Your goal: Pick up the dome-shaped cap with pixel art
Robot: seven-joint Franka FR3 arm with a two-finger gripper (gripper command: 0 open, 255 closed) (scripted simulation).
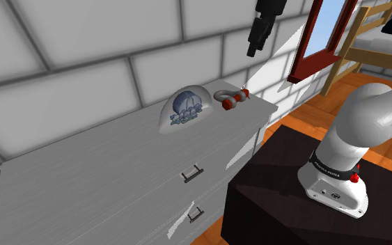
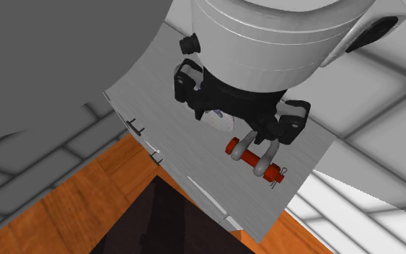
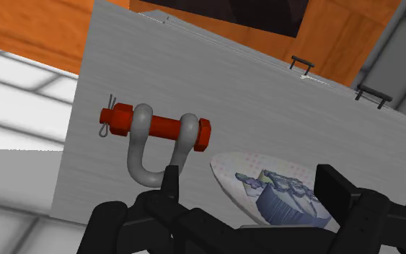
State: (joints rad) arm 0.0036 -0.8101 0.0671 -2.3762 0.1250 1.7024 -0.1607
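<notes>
The dome-shaped cap (image 1: 184, 108), pale with a blue-grey pixel picture on it, lies on the grey dresser top (image 1: 111, 156) close to the wall. In the shoulder view my black gripper (image 1: 255, 43) hangs well above the dresser, up and right of the cap. Seen from the wrist, the gripper (image 3: 253, 186) is open; its fingers (image 3: 171, 180) stand apart and the cap (image 3: 273, 189) lies far below between them, untouched. In the second exterior view the arm hides most of the cap (image 2: 218, 120).
A grey shackle with a red pin (image 1: 230, 99) lies next to the cap, towards the dresser's end (image 3: 158, 133). The drawers carry dark handles (image 1: 192, 172). The dark stand (image 1: 285, 188) adjoins the dresser. A red frame (image 1: 319, 42) and a wooden bunk bed (image 1: 368, 35) stand beyond.
</notes>
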